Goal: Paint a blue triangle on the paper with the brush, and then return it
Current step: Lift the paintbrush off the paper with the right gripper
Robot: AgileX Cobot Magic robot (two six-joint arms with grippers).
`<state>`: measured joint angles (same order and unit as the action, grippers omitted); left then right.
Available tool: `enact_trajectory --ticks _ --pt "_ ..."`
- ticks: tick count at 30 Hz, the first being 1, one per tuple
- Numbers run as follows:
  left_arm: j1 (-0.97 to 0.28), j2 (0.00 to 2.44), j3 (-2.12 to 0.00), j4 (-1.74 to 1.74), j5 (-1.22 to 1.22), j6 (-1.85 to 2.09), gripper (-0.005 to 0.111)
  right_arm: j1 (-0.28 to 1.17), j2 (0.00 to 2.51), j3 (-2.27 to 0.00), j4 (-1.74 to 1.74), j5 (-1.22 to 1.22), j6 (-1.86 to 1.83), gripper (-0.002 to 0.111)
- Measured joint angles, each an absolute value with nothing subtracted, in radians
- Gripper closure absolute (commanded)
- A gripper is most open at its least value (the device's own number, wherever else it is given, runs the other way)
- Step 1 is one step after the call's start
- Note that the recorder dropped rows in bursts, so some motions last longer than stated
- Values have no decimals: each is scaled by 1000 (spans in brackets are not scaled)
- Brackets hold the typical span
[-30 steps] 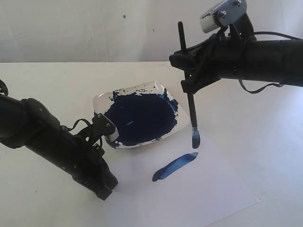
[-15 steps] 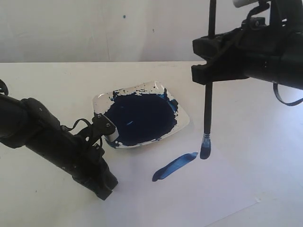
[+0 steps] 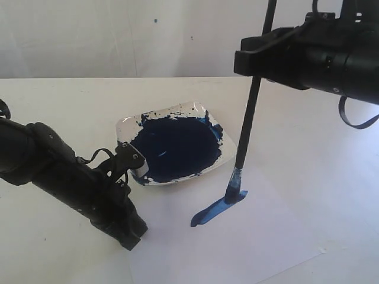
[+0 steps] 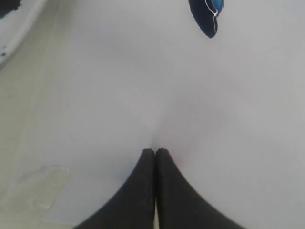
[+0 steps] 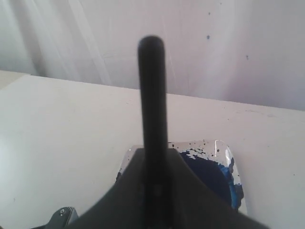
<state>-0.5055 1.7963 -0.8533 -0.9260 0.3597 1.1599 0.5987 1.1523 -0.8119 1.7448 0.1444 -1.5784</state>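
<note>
- The right gripper (image 3: 256,59) is closed on the black handle of the paintbrush (image 3: 247,121), gripping it well up the shaft. The top of the handle runs out of the exterior view above it.
- In the right wrist view the handle rises straight out from between the 2 dark fingers, its rounded end uppermost.
- The paintbrush is steep but not upright: its upper end leans to the right and its blue-stained bristles point down and left.
- The bristle tip touches the white paper (image 3: 266,236) at the right, far end of 1 blue stroke (image 3: 216,210).
- That blue stroke is a single thick slanted mark, running from its near-left end up to the brush. No other side of a triangle shows.
- The stroke lies on the paper just near and right of the paint dish (image 3: 228,155), apart from its rim.
- The dish holds a dark navy paint pool (image 3: 174,145), with blue smears along its far edge.
- The left gripper (image 4: 155,151) has its 2 fingers pressed together with nothing between them. It sits low over the paper on the near left, near the dish, and its arm reaches in from the left.
</note>
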Motion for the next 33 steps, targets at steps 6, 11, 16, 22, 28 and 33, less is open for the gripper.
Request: enact_trajectory --ticks 6,11,16,22,28,33 --pt "-506 1796 -853 -926 360 1160 107 599 1152 -836 1746 169 -1674 108" --pt "-506 1796 -853 -926 360 1160 107 599 1148 -860 1747 256 -1917 108" --pt "-506 1796 -853 -926 360 1160 107 599 1146 -864 1747 250 -1999 108" --pt "-506 1796 -853 -926 360 1160 107 599 1146 -864 1747 277 -2003 108" --pt "-506 1796 -853 -926 360 1160 107 599 1146 -864 1745 282 -2092 108" --pt "-506 1796 -853 -926 360 1160 107 599 1146 -864 1745 282 -2115 108"
